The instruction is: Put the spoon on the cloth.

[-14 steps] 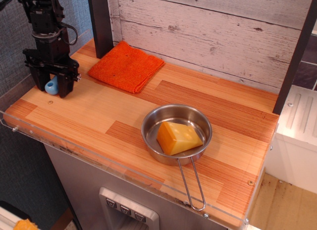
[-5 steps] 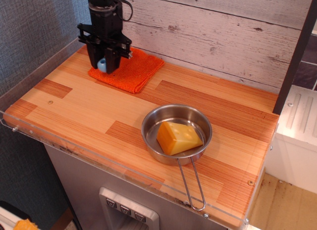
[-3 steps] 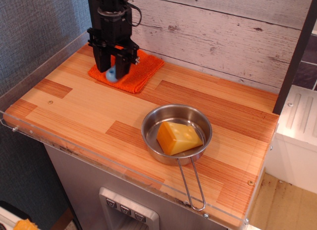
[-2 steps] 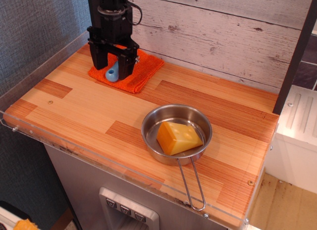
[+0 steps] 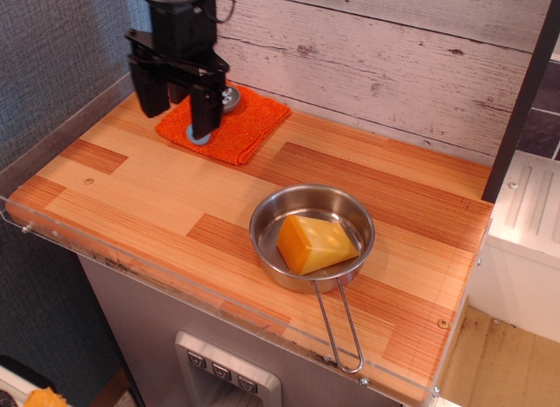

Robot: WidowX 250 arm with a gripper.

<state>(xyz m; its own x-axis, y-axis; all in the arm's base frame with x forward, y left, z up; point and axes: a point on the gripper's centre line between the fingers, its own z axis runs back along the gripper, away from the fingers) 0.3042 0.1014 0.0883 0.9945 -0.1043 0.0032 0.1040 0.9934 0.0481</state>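
The orange cloth (image 5: 249,122) lies flat at the back left of the wooden counter. The spoon (image 5: 231,98) lies on it: its grey metal bowl shows to the right of the gripper, and the end of its light blue handle peeks out below the right finger. My gripper (image 5: 175,105) hangs just above the cloth's left part, open and empty, its two black fingers spread wide. The right finger hides the middle of the spoon.
A steel pan (image 5: 267,216) with a long wire handle holds a yellow-orange cheese wedge (image 5: 315,243) at the counter's front middle. A whitewashed plank wall (image 5: 376,66) backs the counter. A dark post (image 5: 521,101) stands at the right. A clear acrylic rim (image 5: 175,289) runs along the front edge.
The gripper carried the spoon from the counter's left edge to the cloth, lowered it, opened, and has now lifted up and slightly left. The spoon stays on the cloth.
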